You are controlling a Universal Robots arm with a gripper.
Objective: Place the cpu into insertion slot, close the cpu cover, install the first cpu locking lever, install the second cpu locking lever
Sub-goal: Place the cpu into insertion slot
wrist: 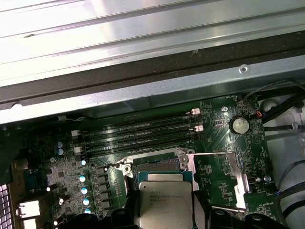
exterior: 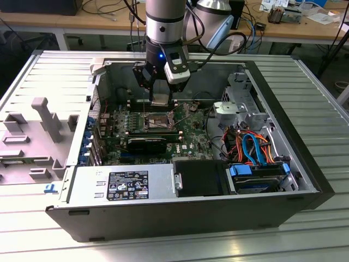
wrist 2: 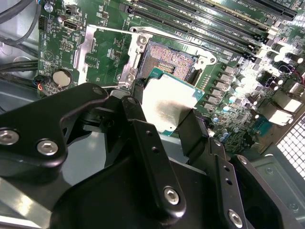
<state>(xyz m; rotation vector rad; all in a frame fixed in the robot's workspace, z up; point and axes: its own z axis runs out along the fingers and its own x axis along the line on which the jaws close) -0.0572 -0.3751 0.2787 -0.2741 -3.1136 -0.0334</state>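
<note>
One claw (exterior: 162, 94) pinches the cpu (wrist 2: 169, 107) by opposite edges, held flat and apart above the open slot (exterior: 158, 119), which lies at six o'clock from it in the exterior view, while the second wrist view adds the cover (wrist 2: 86, 50) swung open beside the slot.

Ribbed metal table (exterior: 305, 234) carries open computer case (exterior: 180, 218), grey fixture (exterior: 46, 114) beside.

A robotics lab: opened computer case (exterior: 163, 218) on metal bench (exterior: 305, 234), cable-strewn desks (exterior: 71, 23) behind.
</note>
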